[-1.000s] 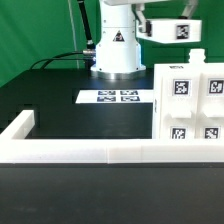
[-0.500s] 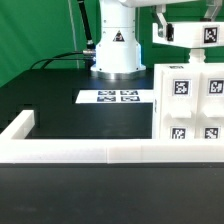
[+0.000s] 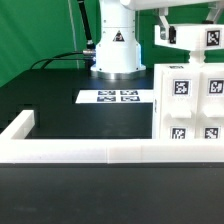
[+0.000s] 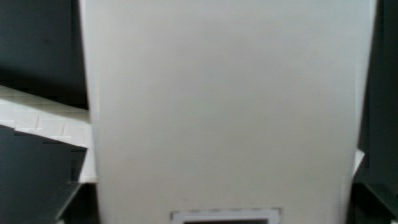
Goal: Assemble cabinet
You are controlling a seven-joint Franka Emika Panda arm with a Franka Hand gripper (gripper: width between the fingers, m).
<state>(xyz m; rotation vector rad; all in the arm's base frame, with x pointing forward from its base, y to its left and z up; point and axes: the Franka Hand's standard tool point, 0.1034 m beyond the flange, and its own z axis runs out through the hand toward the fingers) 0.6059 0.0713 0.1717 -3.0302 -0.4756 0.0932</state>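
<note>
Item: cabinet, part-assembled. The cabinet body (image 3: 190,108), a white box carrying several black-and-white square tags on its facing side, stood on the black table (image 3: 55,85) at the right of the exterior frame, its lower edge just behind the rail (image 3: 100,151). One loose white block (image 3: 188,38), with a tag showing toward its right end, hung in the upper right of the frame, above the cabinet body and apart from it. The end effector (image 3: 164,24) came down onto the block's left portion and held it aloft; the fingers were partly in view, spread a good way open around the block. In the wrist view the block (image 4: 222,110) filled most of the picture as a plain white face, with the rim of a tag at one end and dark table beside it. The marker board (image 3: 107,97) lay flat at mid-frame, left of the cabinet body. The arm base (image 3: 115,45) stood behind it, top centre. The rail ran across the lower frame and turned back at the left.
</note>
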